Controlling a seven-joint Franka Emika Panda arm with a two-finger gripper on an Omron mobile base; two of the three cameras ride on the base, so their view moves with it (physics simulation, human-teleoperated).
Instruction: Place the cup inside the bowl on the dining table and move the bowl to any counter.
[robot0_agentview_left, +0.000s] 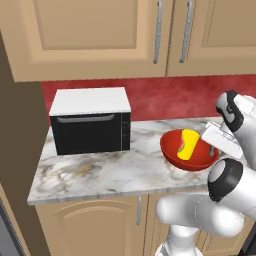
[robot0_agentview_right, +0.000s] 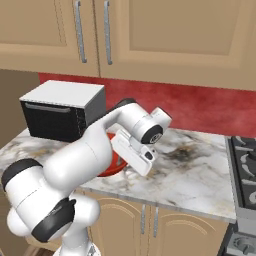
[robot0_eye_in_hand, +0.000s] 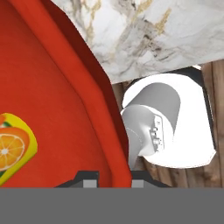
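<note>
The red bowl (robot0_agentview_left: 174, 149) is over the front right part of the marble counter (robot0_agentview_left: 100, 172), with its near rim past the counter's front edge. The yellow cup (robot0_agentview_left: 188, 144) lies tilted inside it, and in the hand view the cup (robot0_eye_in_hand: 13, 146) shows an orange-slice picture. My gripper (robot0_eye_in_hand: 114, 179) is shut on the bowl's (robot0_eye_in_hand: 52, 87) near rim, one fingertip inside and one outside. From the left base view the gripper (robot0_agentview_left: 212, 151) meets the bowl's right side. The arm hides most of the bowl (robot0_agentview_right: 111, 165) in the right base view. The dining table is out of view.
A black microwave (robot0_agentview_left: 90, 120) with a white top stands on the counter left of the bowl. Tan wall cabinets (robot0_agentview_left: 100, 35) hang above, over a red backsplash. A stove (robot0_agentview_right: 245, 165) adjoins the counter (robot0_agentview_right: 190, 175) at the right.
</note>
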